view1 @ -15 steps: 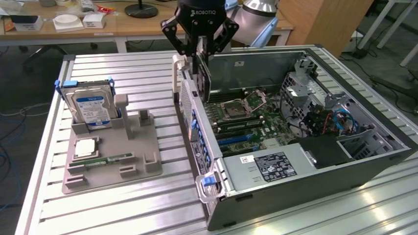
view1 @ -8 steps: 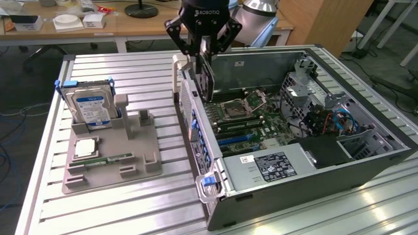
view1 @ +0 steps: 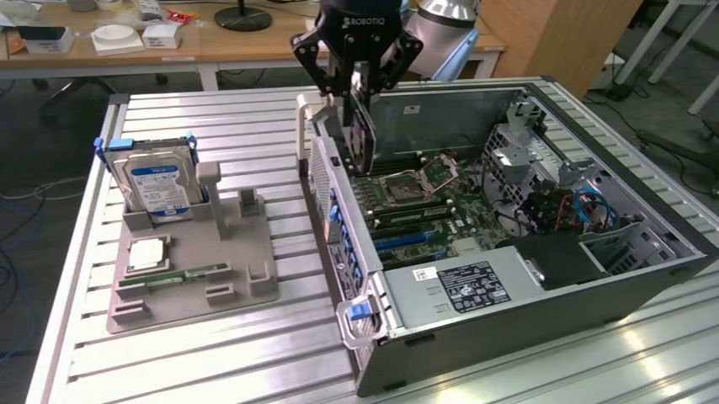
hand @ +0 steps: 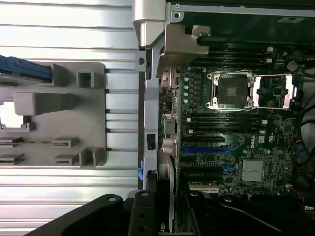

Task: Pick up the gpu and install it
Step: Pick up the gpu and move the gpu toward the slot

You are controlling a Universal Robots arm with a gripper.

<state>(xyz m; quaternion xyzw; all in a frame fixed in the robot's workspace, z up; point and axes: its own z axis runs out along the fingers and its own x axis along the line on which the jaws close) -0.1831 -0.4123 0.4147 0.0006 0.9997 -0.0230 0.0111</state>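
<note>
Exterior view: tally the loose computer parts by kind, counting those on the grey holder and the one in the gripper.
hard drive: 1
RAM stick: 1
square chip: 1
gpu, held in the gripper: 1
Total: 4

1. The gpu (view1: 363, 135): a thin, flat, dark card.
2. It stands on edge, upright, lifted clear.
3. It hangs just above the open computer case (view1: 506, 337), along its perforated rear wall.
</note>
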